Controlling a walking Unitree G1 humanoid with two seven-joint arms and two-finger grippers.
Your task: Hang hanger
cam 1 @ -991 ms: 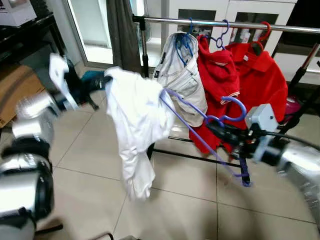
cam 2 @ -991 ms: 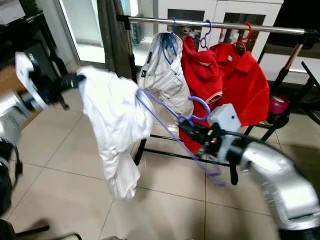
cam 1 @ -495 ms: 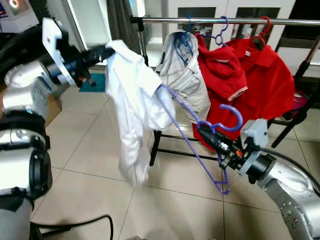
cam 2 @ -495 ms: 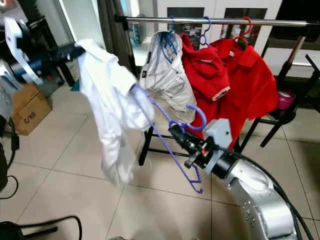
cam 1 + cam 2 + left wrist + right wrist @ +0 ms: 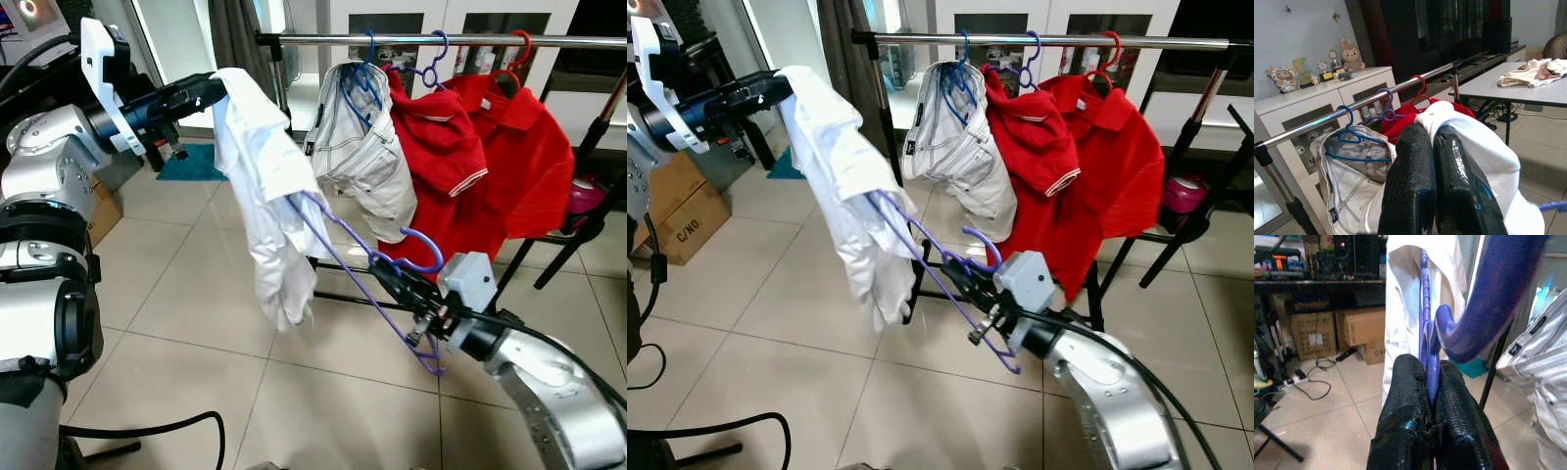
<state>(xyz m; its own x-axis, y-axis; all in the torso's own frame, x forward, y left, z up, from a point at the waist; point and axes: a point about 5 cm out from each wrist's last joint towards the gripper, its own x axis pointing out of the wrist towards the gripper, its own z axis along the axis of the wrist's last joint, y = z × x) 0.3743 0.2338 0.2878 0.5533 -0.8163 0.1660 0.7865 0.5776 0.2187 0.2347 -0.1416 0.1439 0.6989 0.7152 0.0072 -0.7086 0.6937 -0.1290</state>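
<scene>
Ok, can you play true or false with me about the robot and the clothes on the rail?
1. The right end effector grips a purple hanger. True.
2. The white shirt already hangs from the metal rail. False: it is held up in the air, the left end effector pinching its top, away from the rail.
3. Two red shirts hang on the rail. True.
4. The purple hanger's hook is looped over the rail. False: the hook is free, low down by the right end effector.
5. The striped white garment on the rail hangs from a red hanger. False: its hanger is blue.
</scene>
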